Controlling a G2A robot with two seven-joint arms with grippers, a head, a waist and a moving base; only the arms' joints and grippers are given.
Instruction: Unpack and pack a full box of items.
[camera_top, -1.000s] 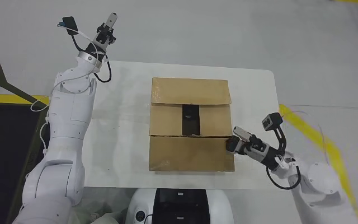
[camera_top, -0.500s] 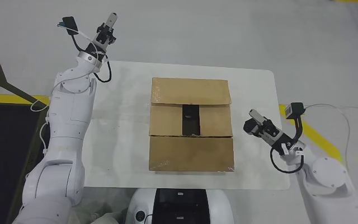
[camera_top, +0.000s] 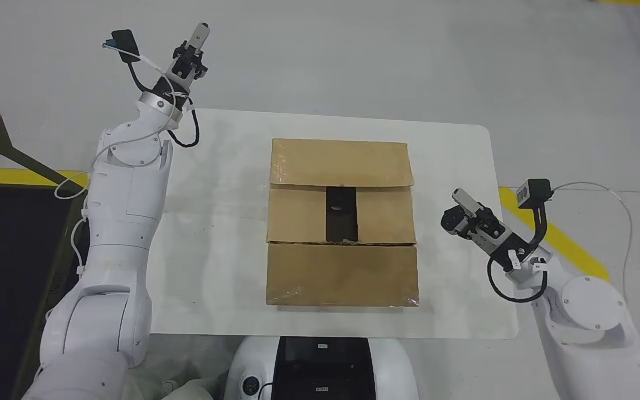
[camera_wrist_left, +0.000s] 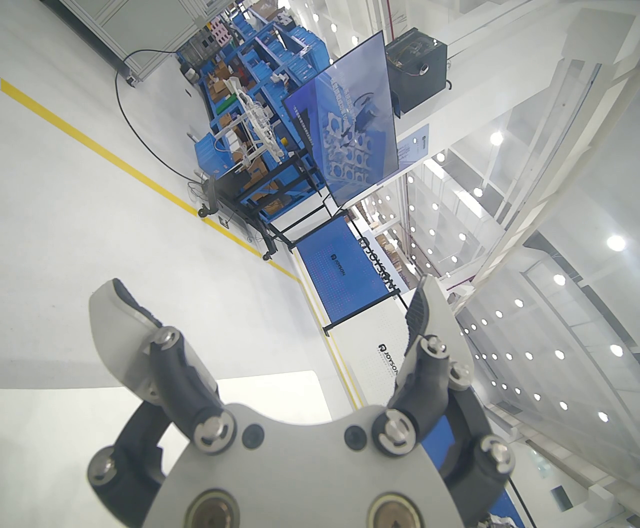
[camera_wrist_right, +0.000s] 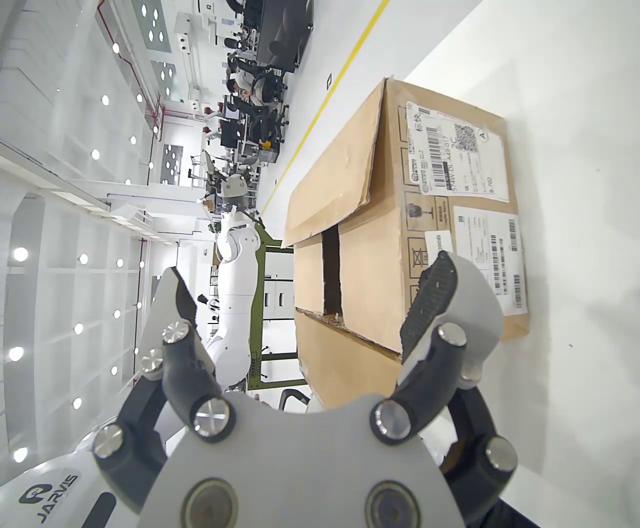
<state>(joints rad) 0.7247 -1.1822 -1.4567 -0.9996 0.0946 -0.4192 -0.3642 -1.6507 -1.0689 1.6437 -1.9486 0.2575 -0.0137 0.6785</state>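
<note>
A brown cardboard box (camera_top: 341, 221) sits in the middle of the white table (camera_top: 220, 250). Its top flaps lie almost flat, leaving a narrow dark slot (camera_top: 341, 213) between them; what lies inside is hidden. White labels cover the box side (camera_wrist_right: 460, 200) seen from the right wrist. My right gripper (camera_top: 460, 212) hovers open just right of the box, a short gap away, nothing between its fingers (camera_wrist_right: 430, 300). My left gripper (camera_top: 198, 42) is raised beyond the table's far left corner, open and empty, its fingers (camera_wrist_left: 425, 310) pointing away from the box.
The table's far left corner (camera_wrist_left: 280, 395) lies nearer to me than the left gripper. A yellow floor line (camera_top: 570, 240) runs past the table's right side. Bare tabletop lies left and right of the box.
My right gripper has drawn back from the box's right front edge, moving right and slightly farther away. The left arm and the box have not moved.
</note>
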